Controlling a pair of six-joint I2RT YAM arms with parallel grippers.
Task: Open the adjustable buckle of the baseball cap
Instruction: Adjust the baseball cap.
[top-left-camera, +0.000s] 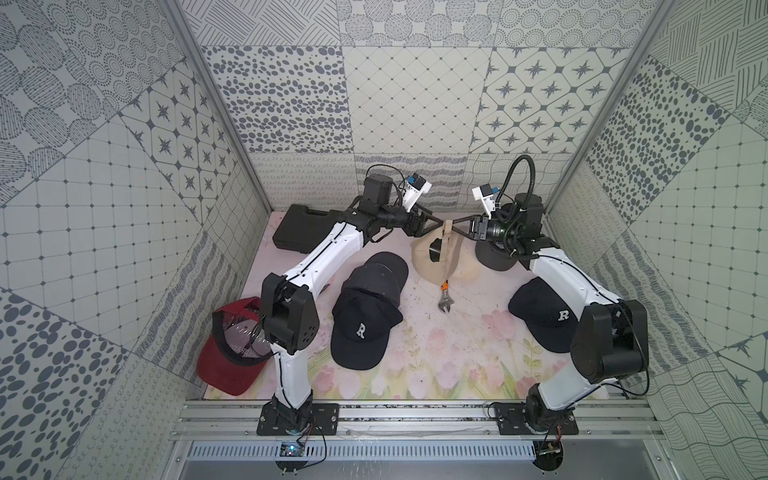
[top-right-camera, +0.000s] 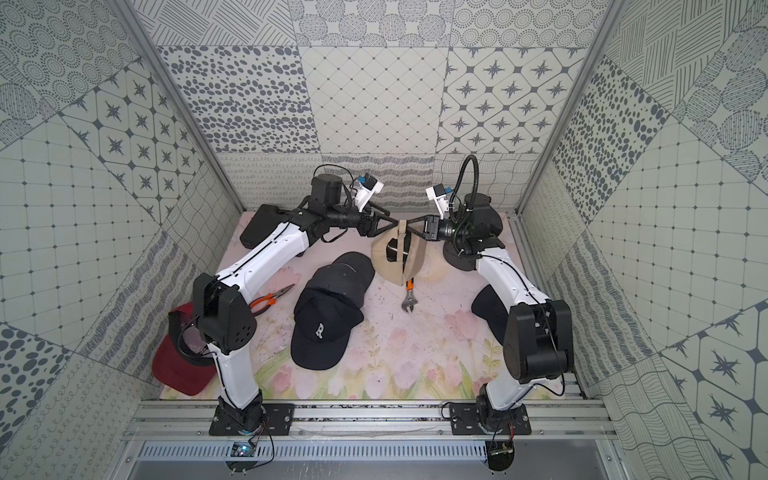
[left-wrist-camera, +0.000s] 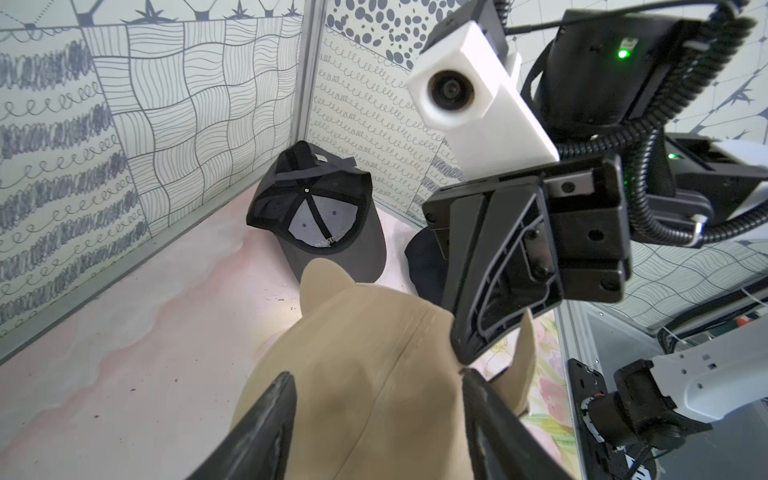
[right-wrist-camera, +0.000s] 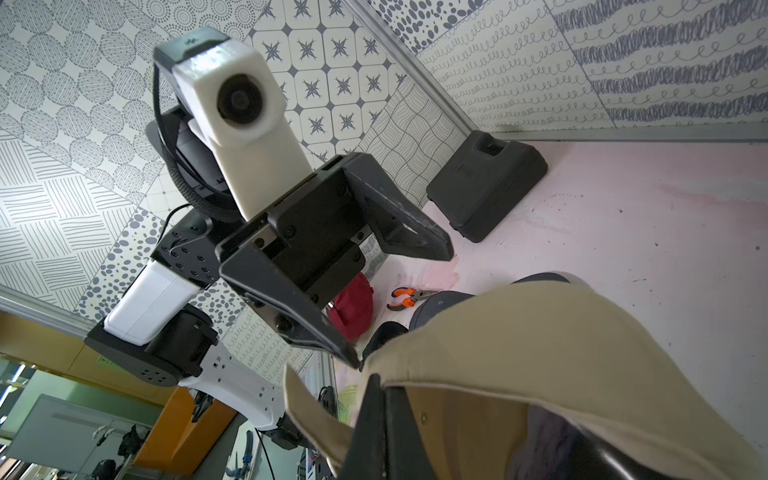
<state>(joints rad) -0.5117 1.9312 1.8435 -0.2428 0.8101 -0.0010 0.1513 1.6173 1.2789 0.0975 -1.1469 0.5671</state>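
The beige baseball cap (top-left-camera: 432, 255) (top-right-camera: 399, 259) hangs above the mat at the back middle, its opening facing the front. My right gripper (top-left-camera: 451, 226) (right-wrist-camera: 384, 390) is shut on the cap's rear band, where the beige strap (right-wrist-camera: 316, 407) sticks out past its fingers. I cannot make out the buckle; it seems hidden by those fingers. My left gripper (top-left-camera: 438, 223) (left-wrist-camera: 378, 382) faces it from the other side and is open, with the cap's crown (left-wrist-camera: 365, 353) showing between its fingers. One fingertip (right-wrist-camera: 353, 359) of the left gripper touches the cap's rim.
Two black caps (top-left-camera: 365, 328) (top-left-camera: 384, 270) lie mid-mat, another (top-left-camera: 544, 316) by the right arm. A dark upturned cap (left-wrist-camera: 320, 208) sits in the back right corner. A red cap (top-left-camera: 228, 365), an adjustable wrench (top-left-camera: 444, 299), orange pliers (top-right-camera: 270, 297) and a black case (top-left-camera: 303, 226) also lie about.
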